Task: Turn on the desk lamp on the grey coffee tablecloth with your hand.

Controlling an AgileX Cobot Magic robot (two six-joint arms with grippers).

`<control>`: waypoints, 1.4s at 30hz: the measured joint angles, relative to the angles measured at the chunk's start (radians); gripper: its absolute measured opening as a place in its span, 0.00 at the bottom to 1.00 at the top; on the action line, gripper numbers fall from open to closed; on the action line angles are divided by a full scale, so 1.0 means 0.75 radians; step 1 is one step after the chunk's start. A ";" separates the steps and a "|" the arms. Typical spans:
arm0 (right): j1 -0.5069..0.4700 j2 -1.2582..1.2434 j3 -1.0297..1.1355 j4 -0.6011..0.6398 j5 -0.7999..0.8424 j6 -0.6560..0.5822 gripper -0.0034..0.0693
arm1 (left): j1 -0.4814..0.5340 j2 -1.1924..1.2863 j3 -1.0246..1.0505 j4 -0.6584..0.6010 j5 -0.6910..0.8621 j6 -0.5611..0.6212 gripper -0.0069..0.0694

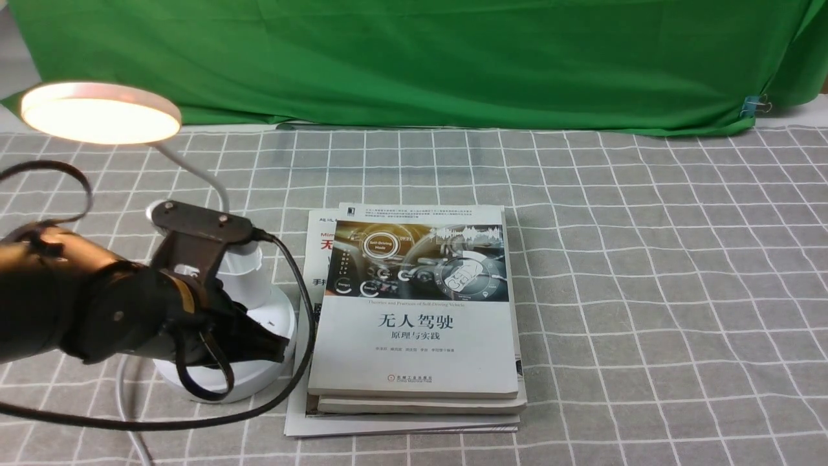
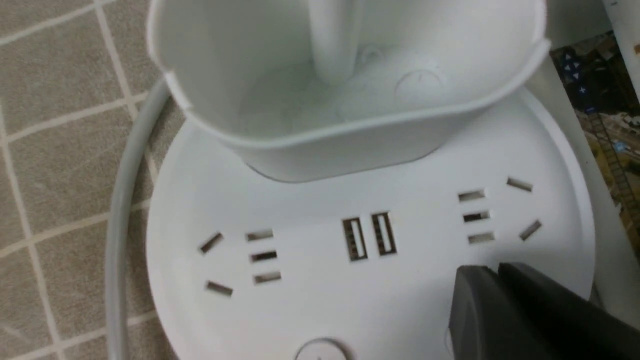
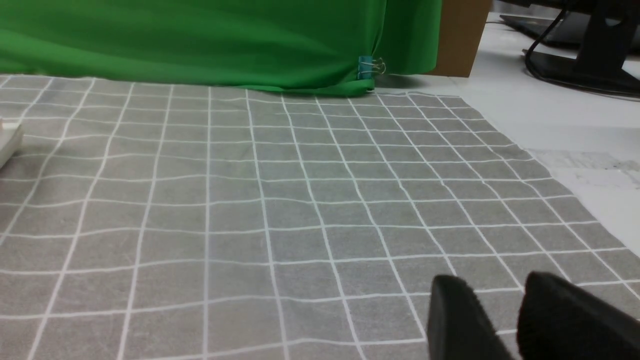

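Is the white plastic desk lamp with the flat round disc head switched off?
No, the white plastic desk lamp is lit: its round head glows warmly in the front view.

desk lamp (image 1: 259, 382) base behind left arm (image 1: 97, 304) | button (image 2: 320, 350) cropped

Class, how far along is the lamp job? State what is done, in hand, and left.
Done: the desk lamp glows, so it is on. In hand: the left hand, fingers together, is at the lamp's base. Left: probably only withdrawing; the right hand hangs idle over the grey coffee tablecloth.
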 joint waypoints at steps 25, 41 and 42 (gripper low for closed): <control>0.000 0.001 0.000 0.000 0.000 0.000 0.38 | 0.000 -1.500 0.437 -0.220 0.029 0.166 0.11; 0.000 0.000 0.000 0.000 0.000 0.000 0.38 | 0.000 -1.606 0.439 -0.215 0.046 0.179 0.11; 0.000 0.000 0.000 0.000 0.000 0.000 0.38 | 0.000 -1.606 0.439 -0.215 0.046 0.179 0.11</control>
